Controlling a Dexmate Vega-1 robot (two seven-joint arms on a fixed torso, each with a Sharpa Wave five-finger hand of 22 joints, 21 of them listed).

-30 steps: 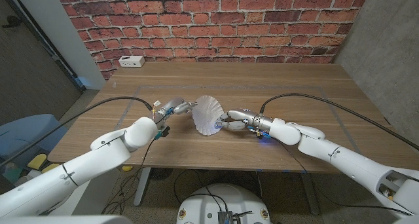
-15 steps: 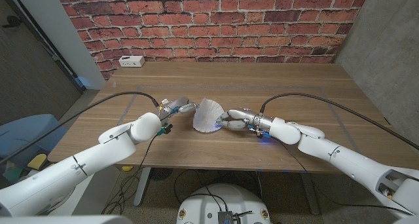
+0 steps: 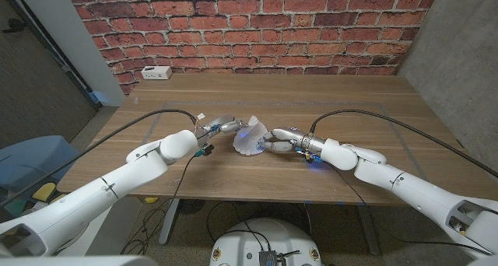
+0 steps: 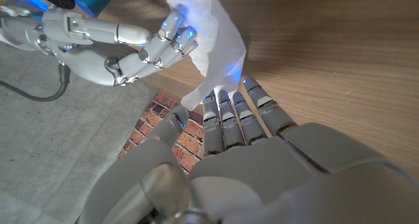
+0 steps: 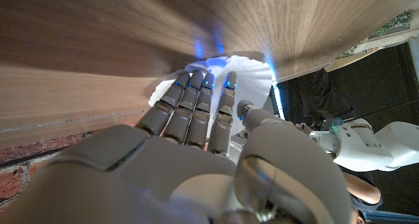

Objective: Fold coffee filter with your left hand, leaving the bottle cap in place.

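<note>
Where both hands meet, left hand [image 3: 223,127], right hand [image 3: 278,138], coffee filter [image 3: 250,138] between

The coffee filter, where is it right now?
In the head view, the coffee filter sits mid-table, between the left robot hand and the right robot hand, both touching it.

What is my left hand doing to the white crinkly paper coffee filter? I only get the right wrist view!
Observer: In the left wrist view, the left hand reaches out with straight fingers, and their tips touch the white crinkly paper coffee filter at its lower edge.
Operator: Is it lying flat?
Observer: No. The head view shows it standing up, bunched between the left hand and the right hand.
Operator: What else is out there?
Observer: A small white rectangular box sits at the far left corner of the wooden table.
</note>
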